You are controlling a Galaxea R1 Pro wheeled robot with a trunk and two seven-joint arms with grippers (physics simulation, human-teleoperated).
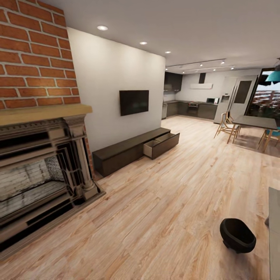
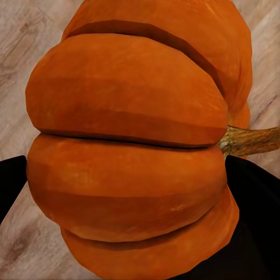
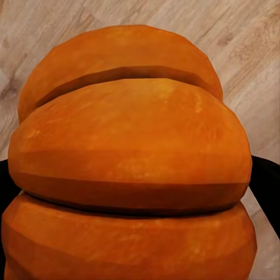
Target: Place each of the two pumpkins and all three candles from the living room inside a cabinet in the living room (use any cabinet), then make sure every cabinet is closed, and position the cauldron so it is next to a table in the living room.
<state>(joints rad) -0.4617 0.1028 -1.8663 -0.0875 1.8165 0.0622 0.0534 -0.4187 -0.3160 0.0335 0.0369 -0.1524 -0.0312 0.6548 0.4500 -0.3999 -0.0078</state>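
With a pumpkin [image 2: 131,151] clamped in the left gripper and another [image 3: 131,169] in the right, drive squarely to the cabinet's [image 1: 128,149] open drawer [image 1: 161,144] ahead.

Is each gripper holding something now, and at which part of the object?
Each wrist view shows a pumpkin close up: left pumpkin, right pumpkin, dark finger at its side. Probably held by the ribbed sides; the contact itself is hidden.

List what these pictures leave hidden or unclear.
- Left wrist view: the pumpkin hides where exactly the fingers touch it.
- Right wrist view: the other pumpkin does likewise.
- Head view: the open drawer of the cabinet is too distant to show contents; the table is cut off by the edge.
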